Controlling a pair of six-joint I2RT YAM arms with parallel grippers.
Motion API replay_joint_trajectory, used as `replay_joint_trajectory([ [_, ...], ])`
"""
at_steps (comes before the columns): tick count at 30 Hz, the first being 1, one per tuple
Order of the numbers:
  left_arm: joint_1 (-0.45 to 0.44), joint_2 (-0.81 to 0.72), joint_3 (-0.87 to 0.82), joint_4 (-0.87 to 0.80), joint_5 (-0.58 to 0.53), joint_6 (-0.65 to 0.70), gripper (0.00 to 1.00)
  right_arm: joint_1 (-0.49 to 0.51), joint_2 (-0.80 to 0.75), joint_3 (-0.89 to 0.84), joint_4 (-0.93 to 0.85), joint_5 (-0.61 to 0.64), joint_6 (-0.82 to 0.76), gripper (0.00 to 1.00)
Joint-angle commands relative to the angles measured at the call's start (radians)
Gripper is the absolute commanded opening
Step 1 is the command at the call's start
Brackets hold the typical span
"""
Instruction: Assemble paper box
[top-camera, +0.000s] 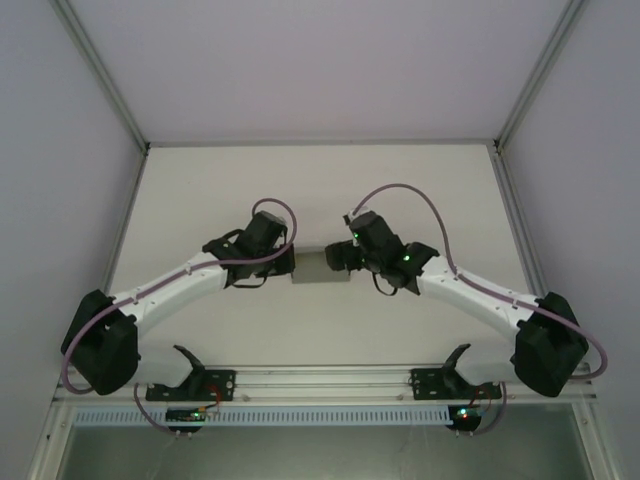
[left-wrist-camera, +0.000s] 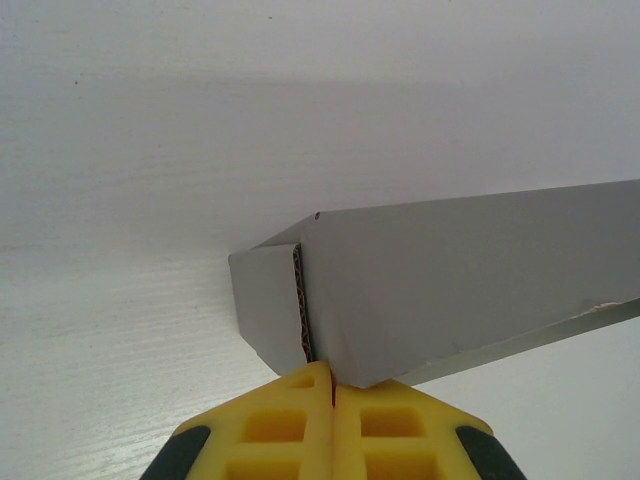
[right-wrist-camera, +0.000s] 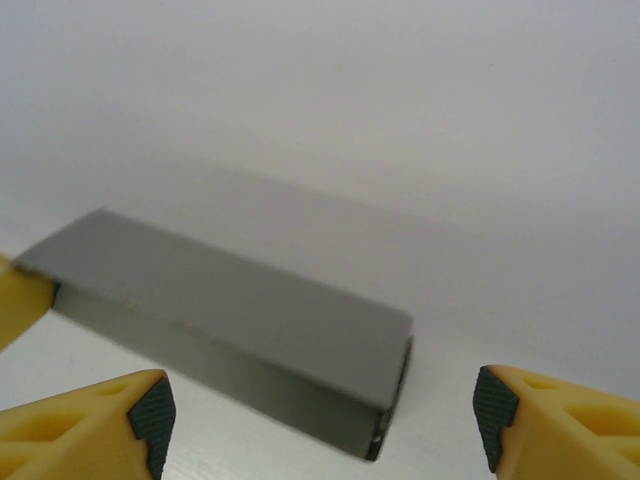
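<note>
From the top camera: paper box (top-camera: 322, 266) held above the table (top-camera: 330, 180), lodged between the left gripper (top-camera: 292, 263) and the right gripper (top-camera: 340, 256), one short end toward each. Hard to judge finger spacing from up here (dark wrist housings crowding both ends). From the left wrist: left gripper (left-wrist-camera: 332, 378) clenched, yellow fingers (left-wrist-camera: 270, 425) pressed flat together with no more than a hairline seam between. Just ahead of the tips and touching them, the near lower corner of the paper box (left-wrist-camera: 470, 270); beyond that, a long grey side running off ahead and to the right, plus a short end panel left of a raw corrugated edge. Any sliver of card nipped in that seam: impossible to tell from this view. From the right wrist: right gripper (right-wrist-camera: 320, 412) released, dark pads (right-wrist-camera: 150, 412) spread wide, grasping nothing. Closed grey paper box (right-wrist-camera: 250, 310) just ahead of the gap, held slantwise above the white table (right-wrist-camera: 480, 150), near corner in line with the opening yet touching neither pad, far end up against a yellow finger of the left gripper (right-wrist-camera: 20, 298) at the left.
</note>
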Motion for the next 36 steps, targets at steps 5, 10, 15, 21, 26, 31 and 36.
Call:
replay_joint_trajectory([
  [5, -0.009, 0.057, -0.034, -0.124, -0.028, 0.038, 0.00, -0.129, 0.075, 0.000, 0.045, -0.188, 0.099, 0.57],
  [10, -0.008, 0.057, -0.011, -0.126, -0.005, 0.049, 0.01, -0.121, 0.082, -0.114, 0.086, -0.156, 0.150, 0.47],
  [15, -0.011, -0.013, -0.010, -0.074, 0.101, 0.075, 0.28, -0.117, 0.082, -0.265, 0.227, -0.149, 0.244, 0.42],
  [21, 0.008, -0.127, 0.050, -0.141, 0.103, 0.084, 0.57, -0.099, 0.071, -0.298, 0.253, -0.125, 0.234, 0.38],
  [26, 0.108, -0.077, 0.043, -0.105, 0.193, 0.033, 0.78, -0.083, 0.072, -0.335, 0.310, -0.115, 0.156, 0.38],
  [31, 0.152, 0.036, 0.014, -0.012, 0.278, 0.045, 0.76, -0.091, 0.075, -0.358, 0.361, -0.147, 0.120, 0.38],
  [36, 0.187, 0.082, -0.057, 0.113, 0.364, 0.016, 0.65, -0.085, 0.099, -0.396, 0.437, -0.186, -0.026, 0.39],
])
